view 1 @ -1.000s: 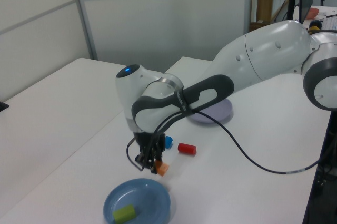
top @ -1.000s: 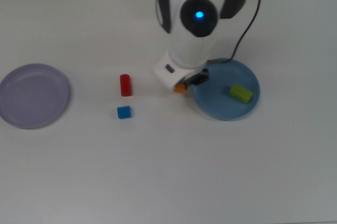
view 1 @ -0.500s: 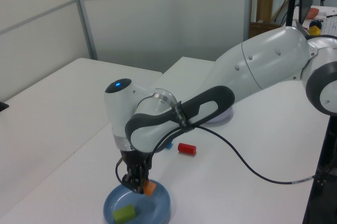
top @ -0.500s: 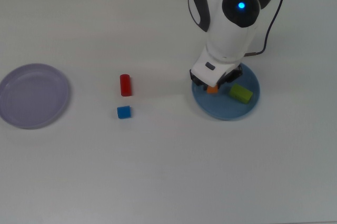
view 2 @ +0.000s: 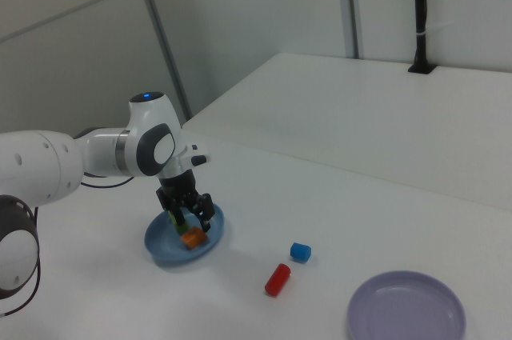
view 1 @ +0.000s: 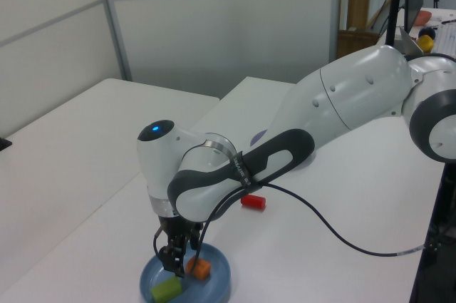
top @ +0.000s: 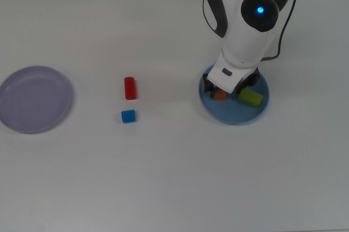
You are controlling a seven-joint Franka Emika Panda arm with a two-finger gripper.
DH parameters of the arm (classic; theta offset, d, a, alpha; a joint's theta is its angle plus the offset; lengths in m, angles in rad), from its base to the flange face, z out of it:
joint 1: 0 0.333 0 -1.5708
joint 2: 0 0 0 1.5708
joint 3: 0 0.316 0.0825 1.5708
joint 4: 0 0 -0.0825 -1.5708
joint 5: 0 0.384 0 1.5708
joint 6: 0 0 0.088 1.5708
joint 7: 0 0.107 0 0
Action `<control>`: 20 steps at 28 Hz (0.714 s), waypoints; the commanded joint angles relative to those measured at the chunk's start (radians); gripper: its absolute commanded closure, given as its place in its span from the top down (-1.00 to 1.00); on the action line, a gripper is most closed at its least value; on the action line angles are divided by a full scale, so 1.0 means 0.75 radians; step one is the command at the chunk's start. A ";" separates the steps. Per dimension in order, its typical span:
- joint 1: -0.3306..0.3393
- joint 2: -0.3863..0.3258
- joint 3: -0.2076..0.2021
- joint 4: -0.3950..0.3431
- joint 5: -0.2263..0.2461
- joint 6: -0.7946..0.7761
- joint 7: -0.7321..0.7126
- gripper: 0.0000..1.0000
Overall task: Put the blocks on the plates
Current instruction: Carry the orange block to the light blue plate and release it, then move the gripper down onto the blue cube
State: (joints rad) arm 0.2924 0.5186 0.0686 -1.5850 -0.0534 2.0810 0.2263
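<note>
On the white surface [top: 163, 177] your pincer [view 1: 177, 264] stood open over the blue plate [top: 256, 113], orange bar [top: 220, 95] released beneath; red cylinder [top: 130, 88] lay toward the purple plate [top: 35, 99].

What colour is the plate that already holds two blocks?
Medium blue: the plate under the tool, clearest in the top view.

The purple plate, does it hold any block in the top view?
No, the purple plate is bare; the red cylinder and blue cube lie on the table.
</note>
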 commanded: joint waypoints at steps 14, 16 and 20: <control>-0.240 -0.076 -0.196 0.013 -0.002 0.031 -0.320 1.00; -0.269 -0.054 -0.196 0.013 -0.011 0.031 -0.373 1.00; -0.283 -0.006 -0.196 0.013 -0.019 0.033 -0.402 1.00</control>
State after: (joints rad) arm 0.0778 0.4784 -0.0790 -1.5667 -0.0614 2.0855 -0.0452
